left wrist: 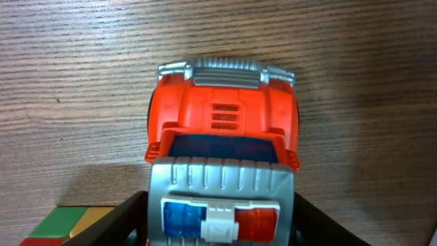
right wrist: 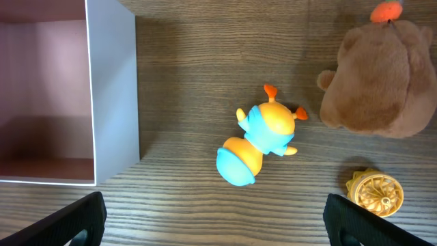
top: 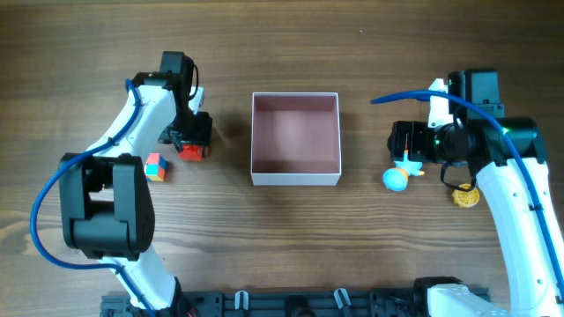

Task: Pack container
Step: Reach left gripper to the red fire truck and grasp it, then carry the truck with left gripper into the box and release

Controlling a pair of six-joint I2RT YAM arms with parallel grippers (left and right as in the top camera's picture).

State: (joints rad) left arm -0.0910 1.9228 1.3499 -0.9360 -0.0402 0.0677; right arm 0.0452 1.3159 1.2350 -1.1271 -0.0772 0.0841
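The container (top: 295, 179), a shallow square box with white walls and a dull pink inside, sits at the table's middle; it holds nothing. Its right wall shows in the right wrist view (right wrist: 113, 89). My left gripper (top: 190, 139) is left of it. Its fingers (left wrist: 222, 222) press both sides of the grey cab of a red toy truck (left wrist: 222, 126) that stands on the table. My right gripper (top: 407, 145) is right of the container, wide open and empty (right wrist: 225, 222), high above a blue and orange duck toy (right wrist: 263, 140), which lies on its side.
A multicoloured cube (top: 156, 165) lies left of the truck, and shows in the left wrist view (left wrist: 61, 225). A brown plush bear (right wrist: 382, 78) and a yellow ridged toy (right wrist: 374, 193) lie right of the duck. The yellow toy also shows overhead (top: 465, 195).
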